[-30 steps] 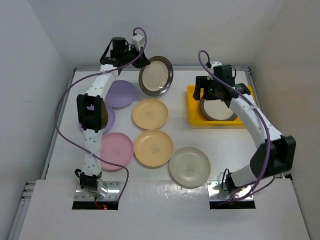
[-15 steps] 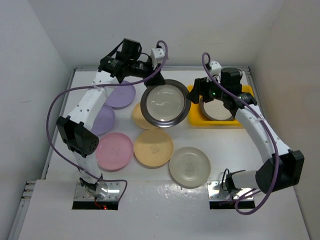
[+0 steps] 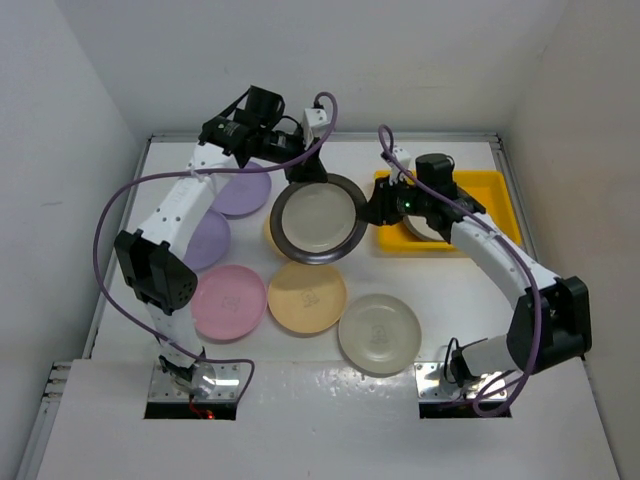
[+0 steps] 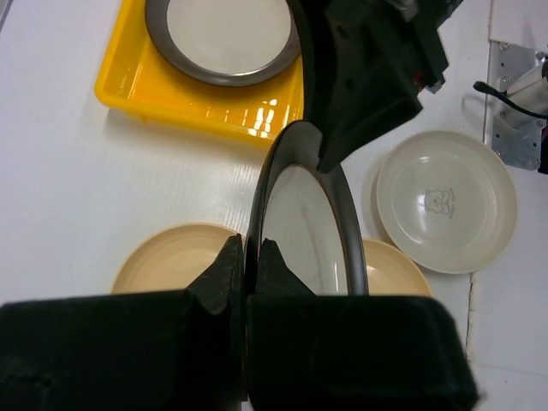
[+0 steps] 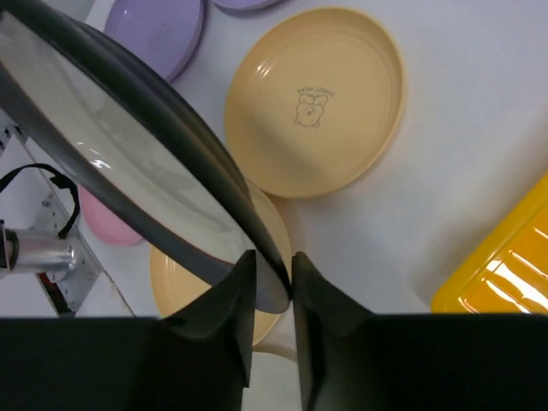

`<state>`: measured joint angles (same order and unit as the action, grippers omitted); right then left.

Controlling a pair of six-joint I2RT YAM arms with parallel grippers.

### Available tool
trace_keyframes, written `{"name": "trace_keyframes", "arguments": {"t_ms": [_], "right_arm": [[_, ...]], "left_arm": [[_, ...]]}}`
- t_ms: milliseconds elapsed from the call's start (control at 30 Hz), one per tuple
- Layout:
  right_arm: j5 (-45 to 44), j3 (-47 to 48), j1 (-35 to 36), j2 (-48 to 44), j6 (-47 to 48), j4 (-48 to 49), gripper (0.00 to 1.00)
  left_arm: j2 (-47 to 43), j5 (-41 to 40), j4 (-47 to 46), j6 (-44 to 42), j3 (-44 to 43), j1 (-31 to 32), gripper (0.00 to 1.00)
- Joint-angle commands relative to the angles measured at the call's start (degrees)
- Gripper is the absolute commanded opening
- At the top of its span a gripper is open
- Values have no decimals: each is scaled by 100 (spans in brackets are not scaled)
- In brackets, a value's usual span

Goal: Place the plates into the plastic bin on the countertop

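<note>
A dark-rimmed plate [image 3: 318, 220] hangs tilted above the countertop [image 3: 450, 290], between the two arms. My left gripper [image 3: 300, 178] is shut on its far rim; in the left wrist view the fingers [image 4: 224, 272] pinch the edge of this plate [image 4: 308, 231]. My right gripper [image 3: 370, 212] has its jaws closed round the right rim [image 5: 272, 274] of the same plate [image 5: 111, 145]. The yellow plastic bin [image 3: 495, 190] lies at the back right. A second dark-rimmed plate [image 4: 227, 34] lies in the bin [image 4: 171, 94].
Lying on the countertop are two lilac plates [image 3: 243, 190] [image 3: 205, 240], a pink one [image 3: 228, 302], a yellow-orange one [image 3: 306, 296] and a cream one [image 3: 379, 334]. Another yellow-orange plate [image 5: 317, 98] lies under the held plate. White walls close in the sides and back.
My left arm carried the dark-rimmed plate from the back down to the middle. My right gripper left the bin, swung left and closed on the plate's right rim.
</note>
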<state>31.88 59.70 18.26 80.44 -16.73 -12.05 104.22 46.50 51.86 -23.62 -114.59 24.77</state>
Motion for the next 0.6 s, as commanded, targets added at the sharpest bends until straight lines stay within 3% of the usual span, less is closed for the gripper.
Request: {"name": "trace_keyframes", "arguments": {"t_ms": [0,67,133,167,200,267,433,467,567], "right_arm": [[363,32,81,147,-392,617,20],[319,86,99,164,-498,669,10],[249,-63,81,86,-586,948,12],[240,-99,81,51,-612,977,14],[214,-134,72,50,-560,1012,25],[257,-99,72,120,-516,977,32],[441,-38,72,331,-568,1038,33],[442,-20,72,375,-603,986,29],[363,-64,55,219,-770,1038,0]], "left_arm": [[-368,702,-510,50,-56,27,0],[-316,886,-562,173,-55,-43,0],[-315,1159,-563,173,-55,-165,0],[-315,1160,-563,173,-55,-166,0],[-315,1229,-563,173,-3,-166,0],[-368,1299,-563,120,-2,-219,0],[-368,1493,-563,120,103,-271,0],[-368,1433,-563,120,103,-271,0],[-368,1301,-563,120,103,-324,0]]}}
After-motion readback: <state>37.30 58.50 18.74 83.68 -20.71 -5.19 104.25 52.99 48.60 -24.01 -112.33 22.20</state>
